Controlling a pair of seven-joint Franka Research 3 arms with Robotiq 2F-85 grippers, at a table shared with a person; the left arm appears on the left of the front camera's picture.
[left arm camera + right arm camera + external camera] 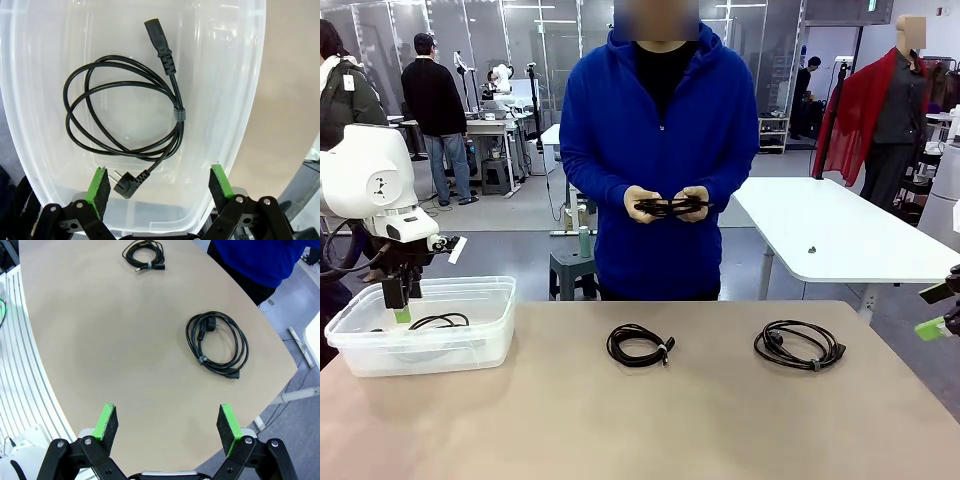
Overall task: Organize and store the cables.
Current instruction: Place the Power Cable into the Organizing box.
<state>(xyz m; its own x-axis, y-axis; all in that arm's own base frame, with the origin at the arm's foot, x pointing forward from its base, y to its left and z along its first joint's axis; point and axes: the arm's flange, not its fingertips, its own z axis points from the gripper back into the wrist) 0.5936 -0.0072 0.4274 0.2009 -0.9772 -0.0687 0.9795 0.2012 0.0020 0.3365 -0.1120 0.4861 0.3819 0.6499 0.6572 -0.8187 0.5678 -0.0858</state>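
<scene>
Currently: one cable [179, 113] stored in the bin [470, 350], below the left fingers [100, 187], spread and empty. Two coils [660, 349] [202, 360] remain on the desk [570, 420], well apart, with open room around each. Fourth coil [668, 207] in the person's hands [642, 203]. Right fingers [111, 422] spread, empty, near the desk's right edge.

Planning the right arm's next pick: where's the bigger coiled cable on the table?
Front view: the bigger coil lies on the right half of the table, right of the smaller coil, nearest the right gripper.
</scene>
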